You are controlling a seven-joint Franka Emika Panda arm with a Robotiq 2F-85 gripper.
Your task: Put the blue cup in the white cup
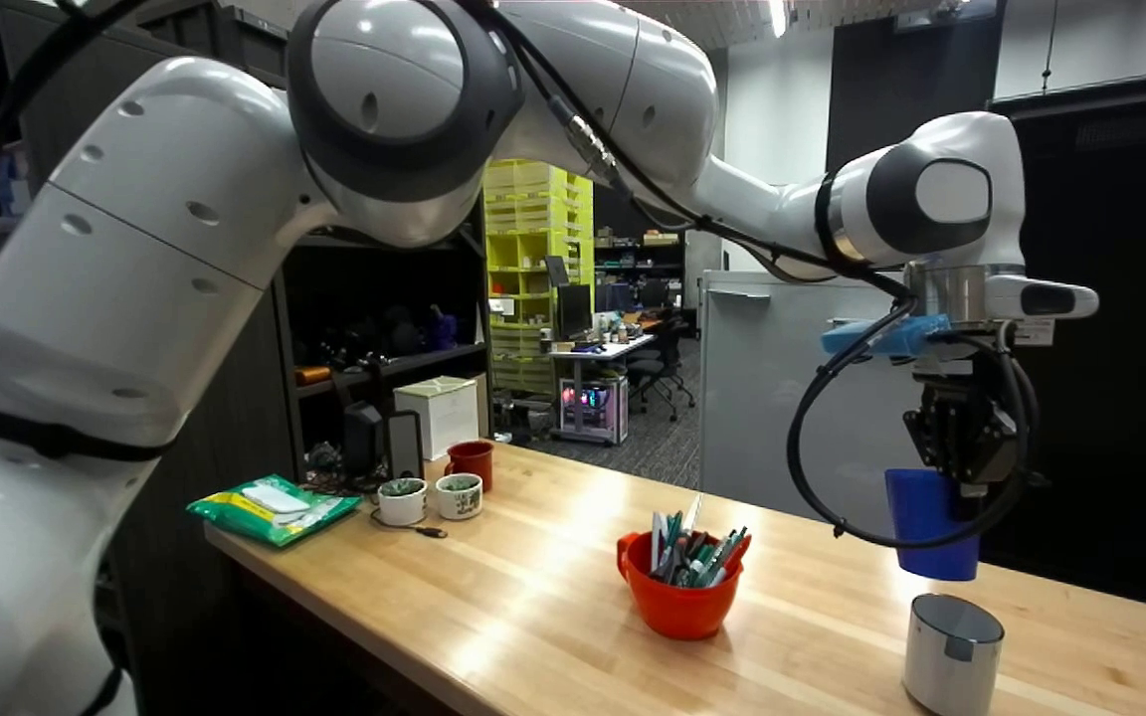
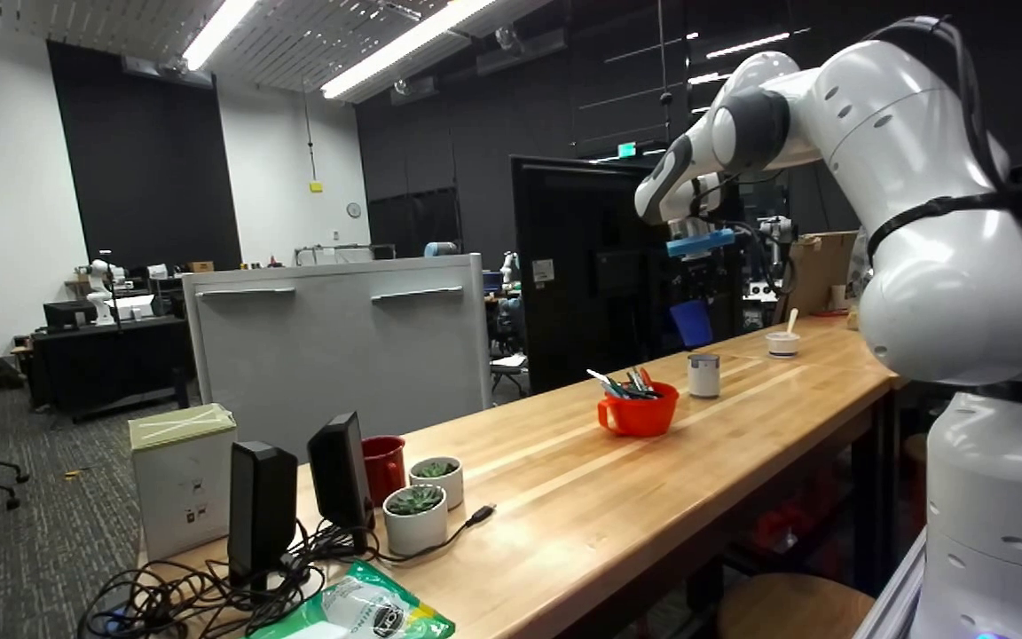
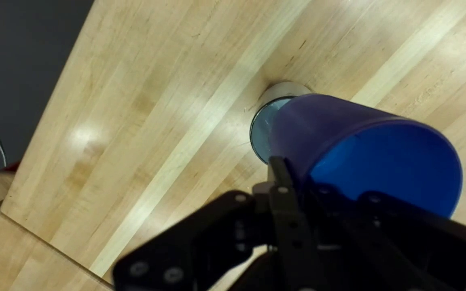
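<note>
Your gripper (image 3: 295, 173) pinches the blue cup (image 1: 931, 517) by its wall. Held tilted, mouth up, clear above the white cup (image 1: 951, 668), upright on the table (image 1: 812, 617).

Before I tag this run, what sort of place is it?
Probably a robotics lab: a large white robot arm, what looks like another robot arm in the background, and a tall yellow storage rack.
</note>
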